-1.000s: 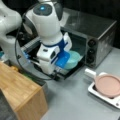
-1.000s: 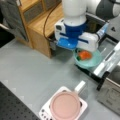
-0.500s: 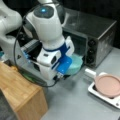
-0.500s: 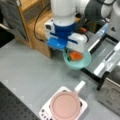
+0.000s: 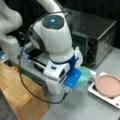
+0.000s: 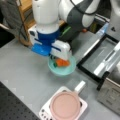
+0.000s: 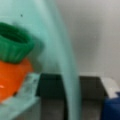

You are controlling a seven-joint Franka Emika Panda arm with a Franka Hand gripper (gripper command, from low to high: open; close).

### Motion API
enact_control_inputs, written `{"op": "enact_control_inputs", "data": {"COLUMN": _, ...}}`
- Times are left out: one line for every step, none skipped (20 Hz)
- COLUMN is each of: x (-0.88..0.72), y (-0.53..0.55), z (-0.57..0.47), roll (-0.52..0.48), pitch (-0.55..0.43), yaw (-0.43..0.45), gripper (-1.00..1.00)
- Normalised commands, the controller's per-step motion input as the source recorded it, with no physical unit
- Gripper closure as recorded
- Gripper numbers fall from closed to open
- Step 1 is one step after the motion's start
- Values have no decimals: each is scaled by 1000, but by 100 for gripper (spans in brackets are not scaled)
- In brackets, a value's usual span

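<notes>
My gripper (image 6: 59, 58) is shut on the rim of a teal bowl (image 6: 61, 71) and holds it just above the grey table, near the middle in both front views. Inside the bowl lies an orange toy carrot (image 6: 61, 62) with a green top. The white and blue wrist hides most of the bowl (image 5: 84, 75) in a front view. Up close in the wrist view, the teal bowl rim (image 7: 68, 75) runs between dark fingers (image 7: 50, 85), and the carrot (image 7: 11, 75) with its green top (image 7: 13, 46) sits at the left.
A pink pan (image 6: 65, 105) rests on a white square stove (image 6: 83, 106) in front of the bowl; the pan (image 5: 108, 85) also shows at right. A dark toaster oven (image 5: 100, 42) stands behind, its door (image 6: 100, 57) open. A wooden block (image 5: 15, 92) sits at left.
The arm has carried the bowl with the carrot away from the open oven door, toward a front view's left and slightly nearer the pink pan.
</notes>
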Motion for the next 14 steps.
{"op": "enact_control_inputs", "data": {"x": 643, "y": -286, "z": 89, "roll": -137, "pitch": 210, "yaw": 189, "gripper": 100}}
{"op": "enact_control_inputs", "data": {"x": 638, "y": -304, "z": 49, "roll": -146, "pitch": 207, "yaw": 199, "gripper": 100}}
{"op": "enact_control_inputs", "data": {"x": 640, "y": -319, "z": 4, "roll": -154, "pitch": 206, "yaw": 208, "gripper": 100}}
{"op": "enact_control_inputs", "data": {"x": 629, "y": -331, "z": -39, "roll": -168, "pitch": 194, "yaw": 221, "gripper": 100}}
{"op": "enact_control_inputs", "data": {"x": 607, "y": -325, "z": -49, "roll": -170, "pitch": 193, "yaw": 221, "gripper": 100}}
{"op": "enact_control_inputs", "data": {"x": 603, "y": -335, "z": -78, "roll": -169, "pitch": 186, "yaw": 225, "gripper": 100}}
{"op": "enact_control_inputs", "data": {"x": 592, "y": -344, "z": -89, "roll": -156, "pitch": 173, "yaw": 234, "gripper": 100}}
{"op": "enact_control_inputs", "data": {"x": 580, "y": -349, "z": -88, "roll": -142, "pitch": 166, "yaw": 234, "gripper": 100}}
{"op": "enact_control_inputs", "data": {"x": 548, "y": -331, "z": -69, "roll": -136, "pitch": 164, "yaw": 228, "gripper": 100}}
{"op": "enact_control_inputs", "data": {"x": 515, "y": -314, "z": -46, "roll": -130, "pitch": 175, "yaw": 219, "gripper": 100}}
{"op": "enact_control_inputs", "data": {"x": 473, "y": -283, "z": -12, "roll": -126, "pitch": 177, "yaw": 208, "gripper": 100}}
{"op": "enact_control_inputs", "data": {"x": 408, "y": -231, "z": 38, "roll": -122, "pitch": 183, "yaw": 193, "gripper": 100}}
{"op": "enact_control_inputs", "data": {"x": 403, "y": -228, "z": 37, "roll": -119, "pitch": 187, "yaw": 179, "gripper": 100}}
{"op": "enact_control_inputs", "data": {"x": 386, "y": -213, "z": 35, "roll": -109, "pitch": 189, "yaw": 154, "gripper": 100}}
